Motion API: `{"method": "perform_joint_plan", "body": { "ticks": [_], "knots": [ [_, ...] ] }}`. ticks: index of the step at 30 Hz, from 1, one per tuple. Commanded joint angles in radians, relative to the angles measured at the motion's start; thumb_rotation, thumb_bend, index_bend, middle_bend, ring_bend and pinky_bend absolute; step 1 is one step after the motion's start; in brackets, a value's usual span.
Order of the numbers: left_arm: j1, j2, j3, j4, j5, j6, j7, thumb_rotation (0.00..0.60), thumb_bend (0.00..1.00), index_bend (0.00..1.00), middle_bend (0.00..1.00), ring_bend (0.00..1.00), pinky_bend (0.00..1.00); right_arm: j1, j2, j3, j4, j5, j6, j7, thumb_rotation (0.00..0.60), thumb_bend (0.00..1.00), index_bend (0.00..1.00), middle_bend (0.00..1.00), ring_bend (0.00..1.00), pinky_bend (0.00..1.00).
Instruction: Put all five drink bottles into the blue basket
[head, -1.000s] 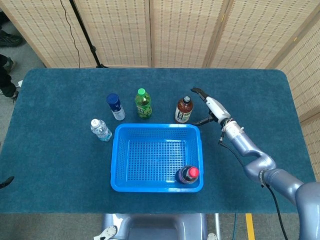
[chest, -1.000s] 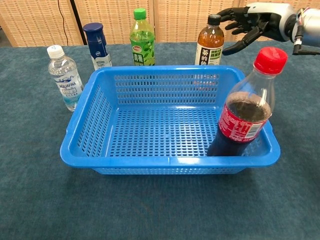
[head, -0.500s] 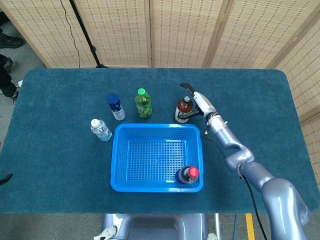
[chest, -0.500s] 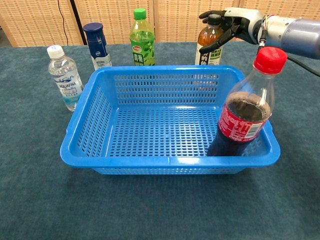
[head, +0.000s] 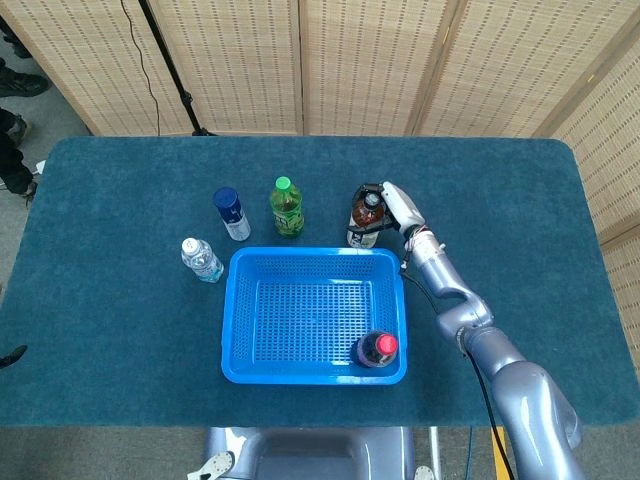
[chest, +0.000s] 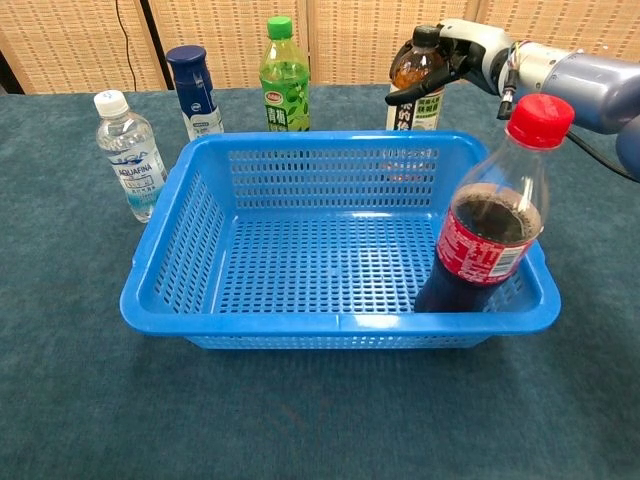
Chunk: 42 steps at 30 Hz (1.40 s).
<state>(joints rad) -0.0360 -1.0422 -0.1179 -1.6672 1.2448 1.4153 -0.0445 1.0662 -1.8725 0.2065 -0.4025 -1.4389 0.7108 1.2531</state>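
Observation:
The blue basket (head: 240, 300) (chest: 340, 322) sits mid-table. A red-capped cola bottle (head: 378, 350) (chest: 490, 230) stands upright in its front right corner. Behind the basket's far right corner is a brown tea bottle (head: 364, 226) (chest: 412, 100), leaning slightly. My right hand (head: 390, 203) (chest: 458, 48) grips it around the neck and shoulder. A green tea bottle (head: 286, 208) (chest: 284, 85), a dark blue bottle (head: 231, 213) (chest: 195, 90) and a clear water bottle (head: 201, 259) (chest: 128, 155) stand outside the basket, behind it and to its left. Only a dark tip of my left hand (head: 10, 354) shows at the frame's edge.
The dark blue cloth covers the table (head: 120, 330). Woven folding screens (head: 350, 60) stand behind it, with a black stand leg (head: 170, 70) at the back left. My right arm (head: 470, 320) stretches along the basket's right side.
My right hand swung left from beside the brown tea bottle and closed around its top. The bottle now leans a little. The other bottles and the basket stayed put.

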Motion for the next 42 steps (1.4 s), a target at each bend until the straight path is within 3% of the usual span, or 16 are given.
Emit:
{"method": "perform_joint_plan", "body": {
  "ticks": [1,7,16,23,37,42],
  "knots": [
    [0.002,0.004,0.002,0.0,0.007,0.002,-0.011,0.6,0.0,0.0,0.0,0.0,0.0,-0.011,0.014,0.001,-0.018,-0.004,0.054,-0.01,0.6,0.29,0.59,0.65,0.63,0.76],
    [0.004,0.01,0.006,0.005,0.016,-0.002,-0.036,0.6,0.0,0.0,0.0,0.0,0.0,-0.044,0.127,0.014,-0.158,-0.011,0.163,-0.037,0.6,0.3,0.58,0.65,0.63,0.76],
    [0.013,0.015,0.02,0.005,0.057,0.016,-0.055,0.6,0.0,0.0,0.0,0.0,0.0,-0.176,0.52,0.034,-0.789,-0.042,0.36,-0.135,0.6,0.29,0.59,0.65,0.63,0.76],
    [0.018,0.013,0.028,-0.002,0.081,0.034,-0.047,0.6,0.0,0.0,0.0,0.0,0.0,-0.221,0.645,0.001,-1.056,-0.091,0.376,-0.186,0.6,0.29,0.59,0.65,0.63,0.76],
    [0.023,0.017,0.03,0.002,0.093,0.046,-0.063,0.6,0.0,0.0,0.0,0.0,0.0,-0.221,0.577,-0.069,-1.094,-0.151,0.351,-0.293,0.6,0.3,0.59,0.65,0.63,0.76],
    [0.024,0.019,0.037,0.001,0.109,0.048,-0.071,0.6,0.0,0.0,0.0,0.0,0.0,-0.224,0.543,-0.098,-1.061,-0.169,0.341,-0.331,0.6,0.3,0.58,0.64,0.62,0.75]
  ]
}}
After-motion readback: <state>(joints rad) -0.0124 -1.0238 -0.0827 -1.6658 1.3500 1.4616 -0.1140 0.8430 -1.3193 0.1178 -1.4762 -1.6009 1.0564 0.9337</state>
